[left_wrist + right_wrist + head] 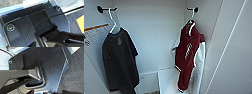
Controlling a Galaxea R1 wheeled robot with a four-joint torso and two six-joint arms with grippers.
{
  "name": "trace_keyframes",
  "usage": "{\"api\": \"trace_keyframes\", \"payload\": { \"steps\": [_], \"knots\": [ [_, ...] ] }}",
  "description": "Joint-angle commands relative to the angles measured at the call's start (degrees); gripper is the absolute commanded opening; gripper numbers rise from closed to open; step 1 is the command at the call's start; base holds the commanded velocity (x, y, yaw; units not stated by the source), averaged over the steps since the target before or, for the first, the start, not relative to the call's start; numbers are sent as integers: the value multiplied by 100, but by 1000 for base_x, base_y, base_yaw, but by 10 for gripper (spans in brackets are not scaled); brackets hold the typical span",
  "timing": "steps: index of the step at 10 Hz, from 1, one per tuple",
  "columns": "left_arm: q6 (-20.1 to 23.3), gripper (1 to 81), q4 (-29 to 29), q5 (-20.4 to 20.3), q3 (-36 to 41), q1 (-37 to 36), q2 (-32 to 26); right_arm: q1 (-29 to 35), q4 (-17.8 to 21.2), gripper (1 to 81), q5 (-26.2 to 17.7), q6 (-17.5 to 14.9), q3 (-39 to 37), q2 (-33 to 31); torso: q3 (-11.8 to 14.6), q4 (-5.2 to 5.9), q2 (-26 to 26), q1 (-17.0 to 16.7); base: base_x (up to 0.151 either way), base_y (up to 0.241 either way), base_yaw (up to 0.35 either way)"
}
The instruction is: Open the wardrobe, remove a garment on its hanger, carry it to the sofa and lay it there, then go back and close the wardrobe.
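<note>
Wardrobe (159, 30) open; maroon garment (186, 57) on hanger (191, 23), right peg.

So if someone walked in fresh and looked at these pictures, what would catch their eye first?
Most likely the maroon jacket with white sleeves, hanging on its white hanger from a black peg at the right of the open white wardrobe. Next, the black T-shirt hanging from the peg on the left.
</note>
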Motion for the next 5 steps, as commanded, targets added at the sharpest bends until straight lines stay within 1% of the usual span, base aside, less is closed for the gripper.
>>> {"api": "trace_keyframes", "payload": {
  "steps": [1,2,3,4,5],
  "knots": [
    [-6,811,130,594,1764,-969,-782,188,-47,811,-316,-17,23,0,0,0,0,3,0,0,0],
    [-6,811,112,611,2397,-1206,-1081,179,-38,811,-307,-8,31,0,0,0,0,3,0,0,0],
    [-23,811,60,803,2947,-1494,-1378,197,-38,811,-316,-8,40,9,0,0,0,3,0,0,0],
    [-59,811,50,892,3266,-1767,-1546,206,-38,811,-316,-8,40,27,0,0,0,3,0,0,0],
    [-68,811,50,945,3399,-2005,-1582,206,-38,811,-316,-8,40,27,0,0,0,3,0,0,0]
  ]
}}
